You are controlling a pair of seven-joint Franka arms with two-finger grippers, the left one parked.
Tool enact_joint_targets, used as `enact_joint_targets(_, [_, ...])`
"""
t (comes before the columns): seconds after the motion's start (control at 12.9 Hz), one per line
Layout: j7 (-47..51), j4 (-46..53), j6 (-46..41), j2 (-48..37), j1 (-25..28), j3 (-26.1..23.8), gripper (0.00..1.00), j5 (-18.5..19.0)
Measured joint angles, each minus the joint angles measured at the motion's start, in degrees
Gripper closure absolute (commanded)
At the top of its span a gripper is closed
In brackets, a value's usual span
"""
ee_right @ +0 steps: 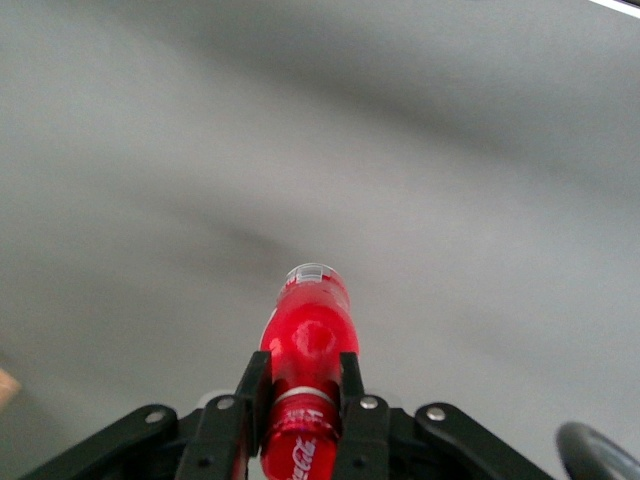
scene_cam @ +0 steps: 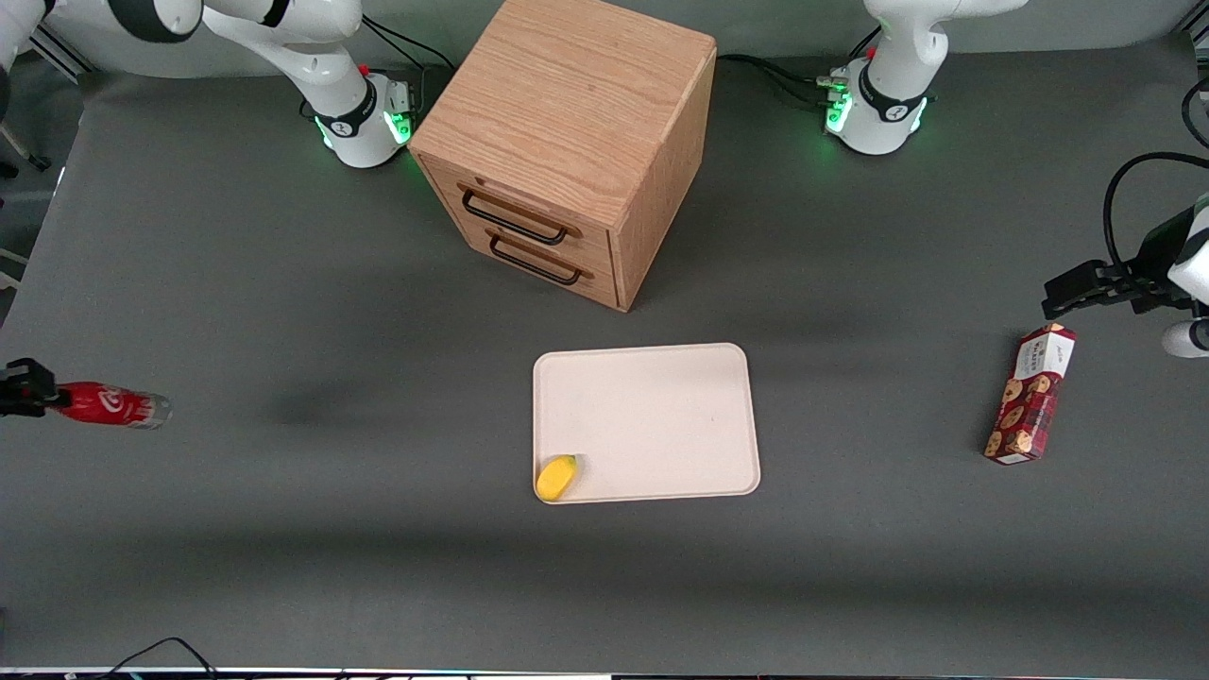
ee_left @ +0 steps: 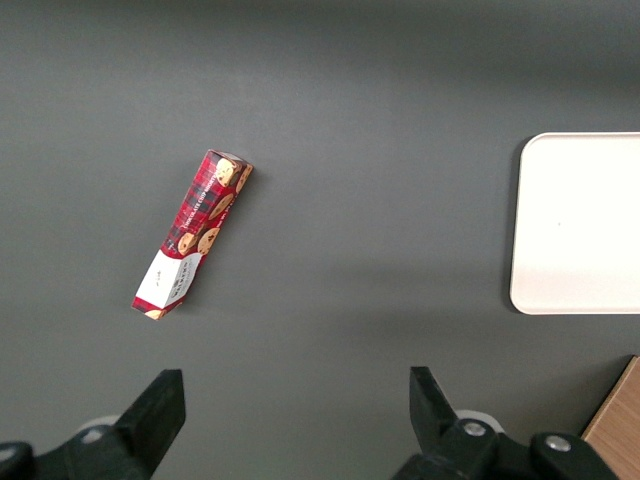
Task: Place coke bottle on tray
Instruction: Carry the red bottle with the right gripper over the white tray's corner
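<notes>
Half done: black claw at the working arm's table end grips the slim red coke bottle, aloft, vertical. Pale beige rectangular tray well apart; carry and placement remain.

Even overhead light, soft shadows on table, wrist background blurred

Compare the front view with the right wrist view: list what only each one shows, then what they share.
Only the front view shows the tray with a yellow object on it, the wooden cabinet's drawers and the cookie box. Only the right wrist view shows both fingers clamped on the bottle's neck. Both show the gripper holding the coke bottle, lifted, toward the working arm's end of the table.
</notes>
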State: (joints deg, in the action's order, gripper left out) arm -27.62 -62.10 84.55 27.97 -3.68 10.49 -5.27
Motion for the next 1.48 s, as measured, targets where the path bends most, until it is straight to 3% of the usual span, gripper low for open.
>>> enact_joint_targets(0.31, [29.73, -0.15, -2.81, -3.52, 1.63, -16.71, 1.0, 2.23])
enact_joint_targets(0.54, [49.77, -0.79, -1.23, -2.98, 5.74, -26.94, 1.0, 4.92])
enact_joint_targets(0.78, [62.19, -0.98, 3.43, -0.13, 14.71, -28.78, 1.0, 7.79])
enact_joint_targets(1.01, [67.7, -1.09, 8.14, 4.08, 20.69, -28.81, 1.0, 8.38])
enact_joint_targets(1.24, [70.55, -2.79, 11.29, 7.71, 21.76, -29.09, 1.0, 9.0])
enact_joint_targets(1.48, [73.14, -7.32, 15.39, 9.96, 22.01, -30.79, 1.0, 12.77])
